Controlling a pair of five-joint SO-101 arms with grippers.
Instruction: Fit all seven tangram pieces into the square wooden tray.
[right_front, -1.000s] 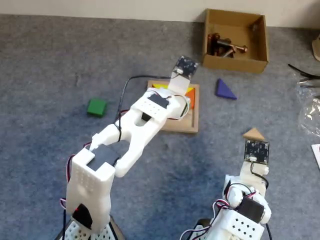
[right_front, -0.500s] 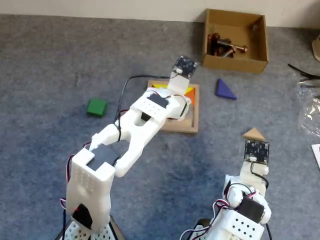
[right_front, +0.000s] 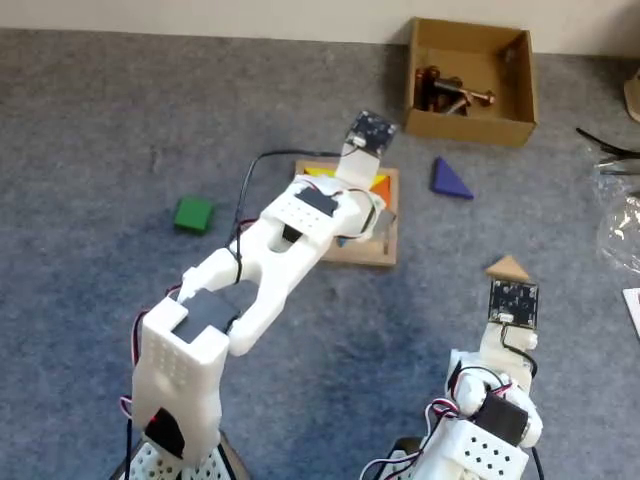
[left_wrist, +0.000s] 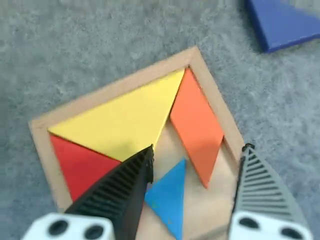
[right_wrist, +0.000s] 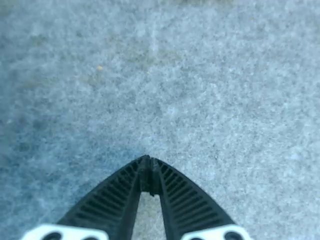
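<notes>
Over the square wooden tray (left_wrist: 114, 88) hangs the left tool (left_wrist: 198, 149), its two fingers spread wide with nothing gripped between them. Four pieces lie inside the tray. A large yellow triangle (left_wrist: 120, 120) runs along one side, with a red triangle (left_wrist: 77, 167) against one of its short edges. An orange parallelogram (left_wrist: 197, 127) lies along the neighbouring side, one end touching the yellow triangle at the tray's corner. A small light-blue triangle (left_wrist: 167, 197) rests on the bare wooden floor between the spread fingers, closer to the black finger (left_wrist: 125, 190) than to the grey one (left_wrist: 255, 185). Whether the black finger touches it I cannot tell.

From the high view, the tray (right_front: 393, 222) sits near the middle of the grey worktop (right_front: 100, 120), partly covered by the left arm (right_front: 290, 240). A dark blue triangle (right_front: 450, 179) lies on the worktop just beside the tray, on the side toward the cardboard box (right_front: 470, 118). A tan triangle (right_front: 508, 268) lies farther out, close in front of the right arm (right_front: 495, 400). A green block (right_front: 193, 214) sits well apart on the tray's other side.

The right tool (right_wrist: 149, 161) is pinched together, its tips meeting on nothing, above bare grey worktop.
</notes>
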